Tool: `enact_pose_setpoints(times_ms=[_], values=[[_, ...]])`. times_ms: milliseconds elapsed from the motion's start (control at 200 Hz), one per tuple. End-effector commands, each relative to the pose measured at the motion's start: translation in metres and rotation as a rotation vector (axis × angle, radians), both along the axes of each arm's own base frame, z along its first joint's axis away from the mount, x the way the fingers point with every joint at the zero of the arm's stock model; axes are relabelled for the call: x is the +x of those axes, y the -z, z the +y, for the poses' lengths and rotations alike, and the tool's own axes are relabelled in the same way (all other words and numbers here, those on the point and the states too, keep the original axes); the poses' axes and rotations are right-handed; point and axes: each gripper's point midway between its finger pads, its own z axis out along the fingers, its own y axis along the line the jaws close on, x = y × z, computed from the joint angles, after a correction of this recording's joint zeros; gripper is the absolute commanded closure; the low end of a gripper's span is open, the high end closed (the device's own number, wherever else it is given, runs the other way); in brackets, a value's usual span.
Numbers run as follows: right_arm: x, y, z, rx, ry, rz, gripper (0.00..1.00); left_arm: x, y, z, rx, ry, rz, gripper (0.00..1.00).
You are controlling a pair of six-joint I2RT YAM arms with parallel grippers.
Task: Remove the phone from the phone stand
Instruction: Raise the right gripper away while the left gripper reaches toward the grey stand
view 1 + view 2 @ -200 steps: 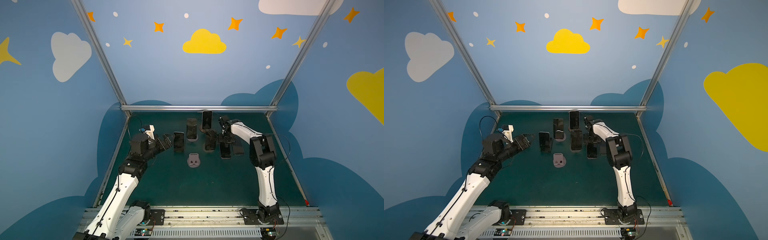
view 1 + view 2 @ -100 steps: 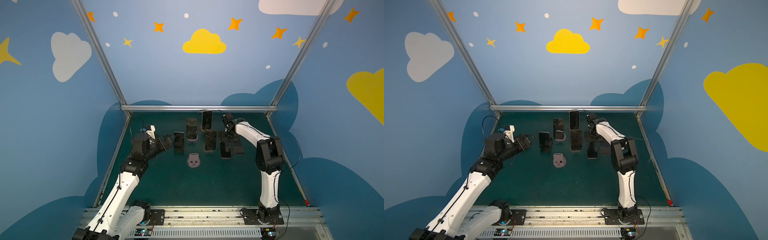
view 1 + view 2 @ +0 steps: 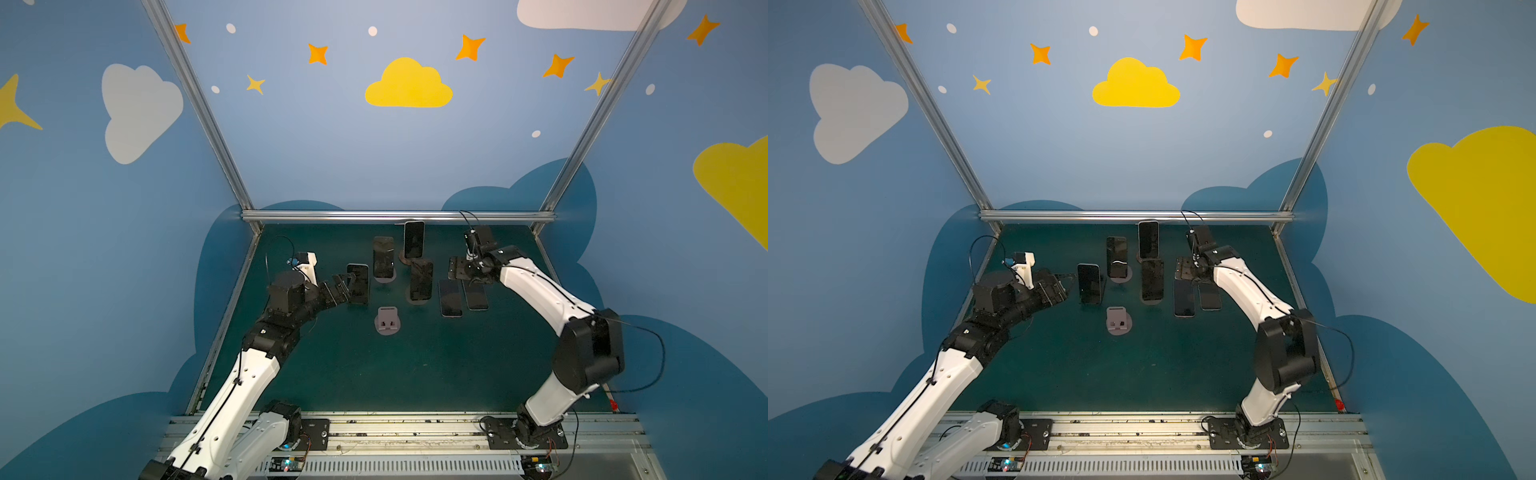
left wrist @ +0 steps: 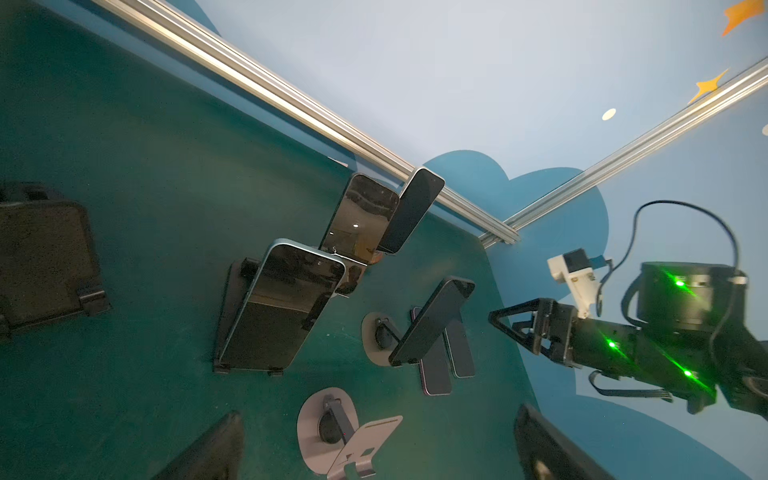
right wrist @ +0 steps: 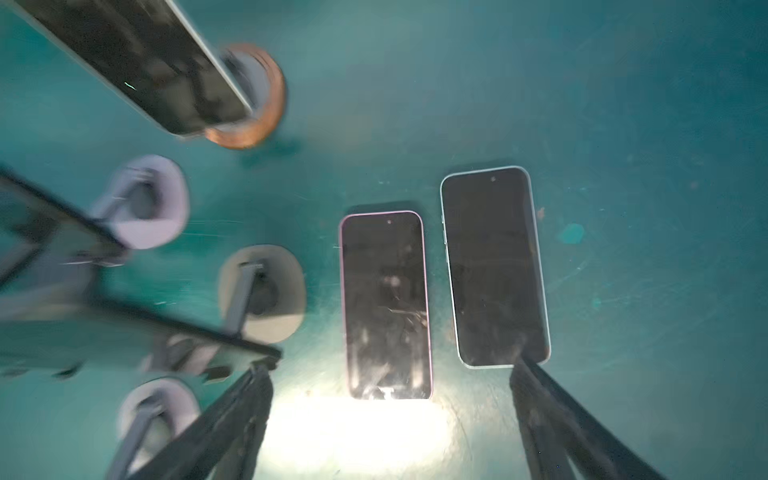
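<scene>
Light-blue-rimmed, dark-screened phone [image 3: 358, 284] leans on black flat-backed stand [image 4: 232, 307], left side of green table [image 3: 374, 374]. Left gripper [image 3: 341, 286] just beside phone's left edge, gap visible in a top view, jaws spread wide, empty. Grey round-based stand [image 3: 388, 321] nearer front, bare. Right gripper [image 3: 461, 272] above pink-rimmed phone [image 5: 386, 307] and pale-rimmed phone [image 5: 494, 266] lying flat side by side; jaws apart, holding nothing.

We see a dark green table [image 3: 415, 365]. Two phones lie flat on it, just beside each other but not touching: a pink phone [image 3: 450, 298] and a blue phone [image 3: 475, 296]. Near the middle stands an empty stand [image 3: 388, 321]. Behind it are four other stands [image 3: 417, 302], each carrying a phone [image 3: 421, 280].
</scene>
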Motion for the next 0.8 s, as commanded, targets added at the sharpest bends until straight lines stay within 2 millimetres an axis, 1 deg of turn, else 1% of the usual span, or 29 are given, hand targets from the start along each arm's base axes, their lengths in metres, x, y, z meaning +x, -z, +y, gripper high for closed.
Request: enact_pose_setpoints(times_ms=[0, 10, 90, 170, 295, 365, 426, 496, 566, 731, 791], values=[[-0.016, -0.030, 0.018, 0.168, -0.080, -0.144, 0.10, -0.007, -0.003, -0.005, 0.021, 0.002, -0.030, 0.00], [-0.018, -0.034, 0.020, 0.186, -0.090, -0.162, 0.10, -0.006, -0.003, -0.001, 0.026, -0.021, -0.033, 0.00], [-0.031, -0.055, 0.026, 0.261, -0.163, -0.334, 0.10, -0.012, 0.002, -0.006, 0.029, -0.032, -0.040, 0.00], [-0.039, -0.067, 0.024, 0.289, -0.193, -0.470, 0.10, -0.018, 0.005, -0.011, 0.053, -0.044, -0.062, 0.00], [-0.046, -0.069, 0.019, 0.360, -0.131, -0.518, 0.09, -0.023, 0.014, -0.020, 0.130, -0.052, -0.073, 0.00], [-0.054, -0.074, 0.022, 0.415, -0.130, -0.512, 0.09, -0.023, 0.021, -0.029, 0.172, -0.038, -0.067, 0.00], [-0.064, -0.074, 0.023, 0.419, -0.156, -0.497, 0.08, -0.024, 0.028, -0.041, 0.214, -0.012, -0.057, 0.00], [-0.073, -0.070, 0.028, 0.387, -0.243, -0.503, 0.08, -0.024, 0.037, -0.054, 0.260, 0.021, -0.059, 0.00], [-0.072, -0.063, 0.027, 0.373, -0.242, -0.501, 0.08, -0.023, 0.046, -0.068, 0.297, 0.057, -0.054, 0.00], [-0.067, -0.054, 0.023, 0.345, -0.211, -0.485, 0.08, -0.017, 0.069, -0.101, 0.375, 0.114, 0.006, 0.00], [-0.066, -0.050, 0.021, 0.329, -0.206, -0.472, 0.08, -0.017, 0.080, -0.106, 0.393, 0.095, 0.031, 0.00]])
